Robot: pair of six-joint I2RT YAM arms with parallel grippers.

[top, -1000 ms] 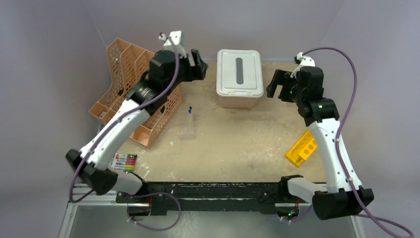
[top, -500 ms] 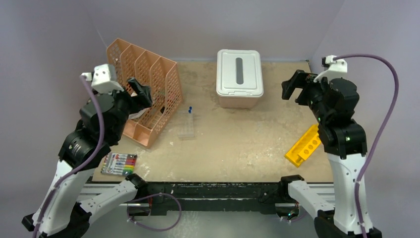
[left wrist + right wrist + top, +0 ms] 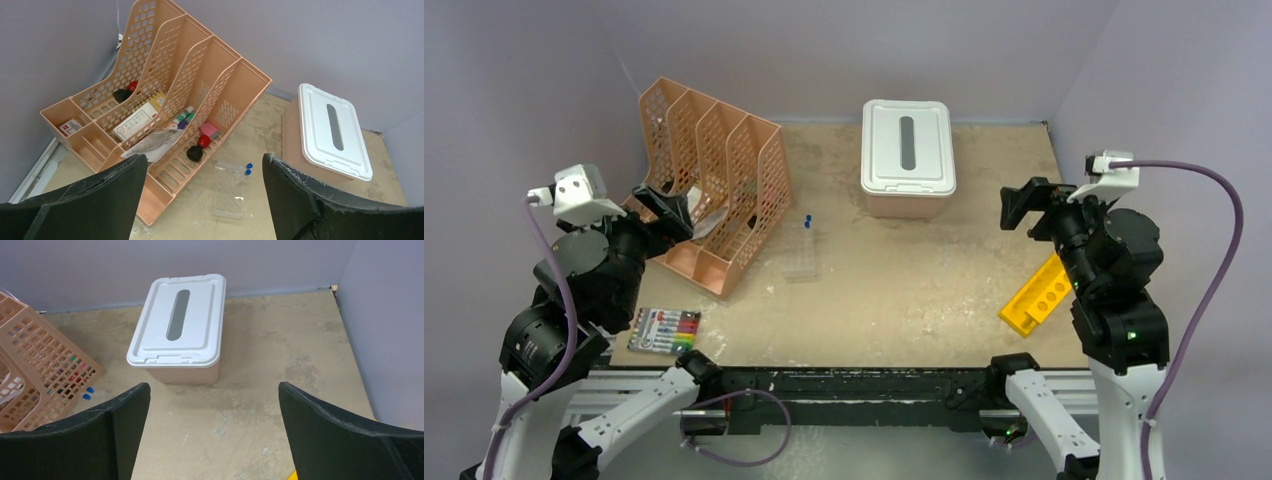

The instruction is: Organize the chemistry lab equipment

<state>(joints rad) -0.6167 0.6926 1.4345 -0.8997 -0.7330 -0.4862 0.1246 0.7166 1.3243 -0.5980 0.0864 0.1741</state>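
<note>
The clear tube rack (image 3: 802,260) lies flat on the sandy table (image 3: 904,290), just beside the low front corner of the orange file organiser (image 3: 714,170). Two blue-capped tubes (image 3: 808,219) stick up at the rack's far end, the end nearer the back wall. Some small things (image 3: 196,150) sit down in the organiser's slots. A few are red and black, one is a white box, and the rest you cannot make out. Your left gripper (image 3: 669,205) is up in the air near the organiser's left side. Its two fingers are spread wide, with nothing between them. Through that gap you look down on the organiser and the rack. Your right gripper (image 3: 1022,205) is up over the right side of the table. Its fingers are spread very wide too, and it holds nothing. It faces the white box with a lid (image 3: 908,150) at the back of the table. A yellow block with holes (image 3: 1034,297) lies near the right arm. A pack of coloured markers (image 3: 665,330) lies at the near left edge.
</note>
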